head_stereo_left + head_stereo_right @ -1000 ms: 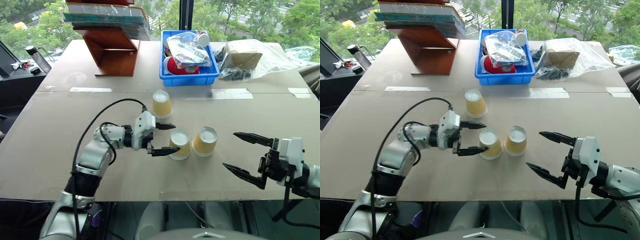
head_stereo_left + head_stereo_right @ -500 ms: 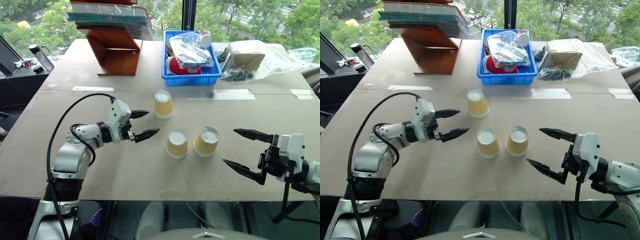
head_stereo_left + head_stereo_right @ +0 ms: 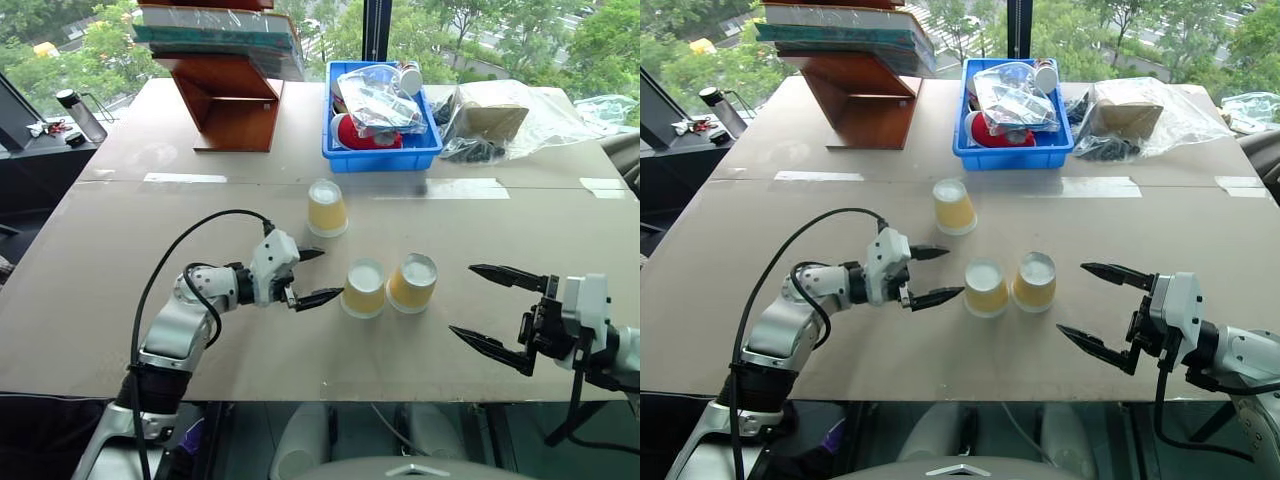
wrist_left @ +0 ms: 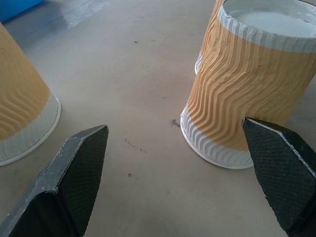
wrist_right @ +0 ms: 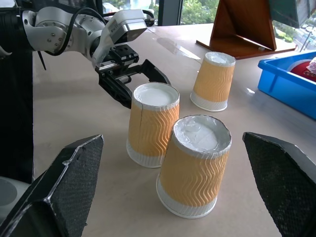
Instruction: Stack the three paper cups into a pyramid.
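Tan board covers the table under my arms, with trees beyond the far window. Three paper cups stand upside down on it: two side by side near the middle, the left cup and the right cup just about touching, and the third cup farther off to the left. My left gripper is spread wide and empty, fingertips just left of the left cup, one of them touching it. My right gripper is spread wide too, holding nothing, well right of the pair.
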